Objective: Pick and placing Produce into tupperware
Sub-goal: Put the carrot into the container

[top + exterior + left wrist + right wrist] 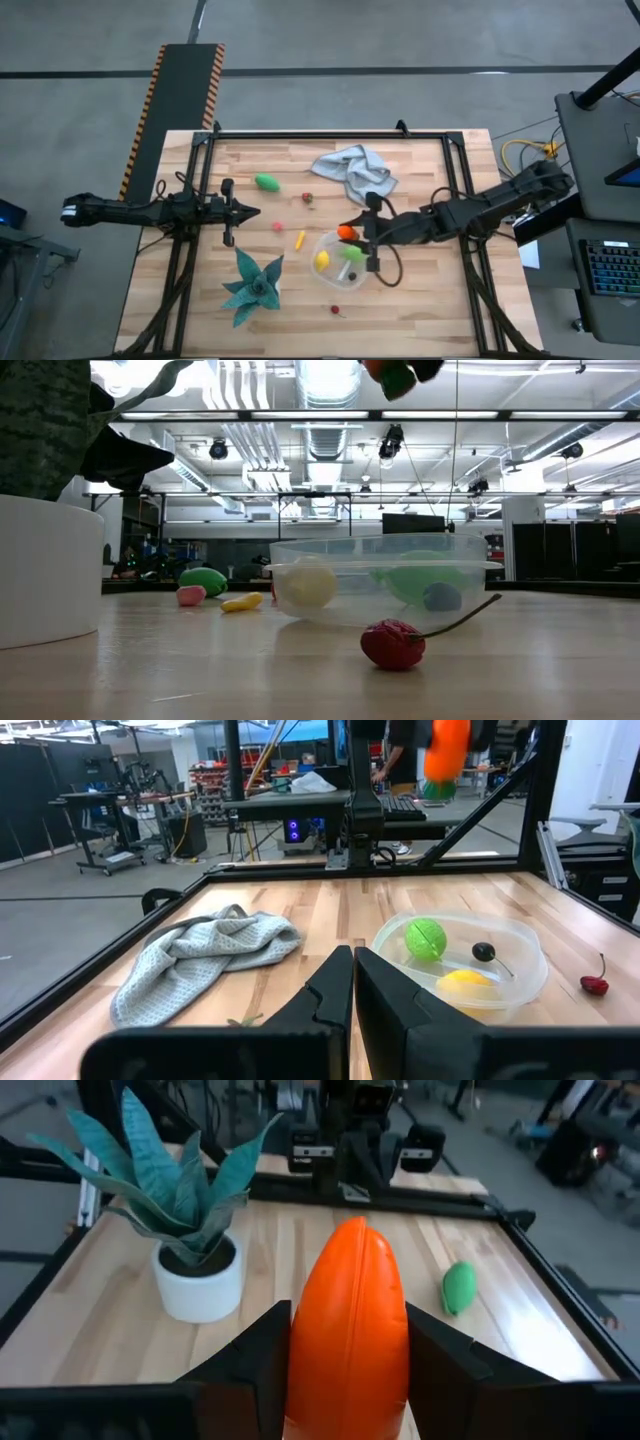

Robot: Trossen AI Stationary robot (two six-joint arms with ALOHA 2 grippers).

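My right gripper [352, 236] is shut on an orange toy carrot [350, 1320], held over the far rim of the clear round tupperware [340, 264]. The tupperware rests on the table and holds a yellow piece [322, 261], a green ball [425, 937] and a small dark piece [484, 952]. A green piece [267, 182], a pink piece [277, 227], a yellow-orange piece [299, 239], a small dark-red piece [308, 198] and a red cherry-like piece [335, 310] lie loose on the table. My left gripper [250, 211] is shut and empty at the table's left. My right gripper pinches the carrot's two long sides [300, 1350] between its two fingers [445, 1360]. The fingers reach in about level from the table's right side. The carrot's pointed end [352, 1230] sticks out past the fingertips. The carrot is lifted clear, above the tupperware [385, 575].
A teal spiky plant in a white pot [252, 285] stands near the front, left of the tupperware. A grey-blue cloth [352, 170] lies crumpled at the far side. A black frame [330, 133] runs along the table's edges.
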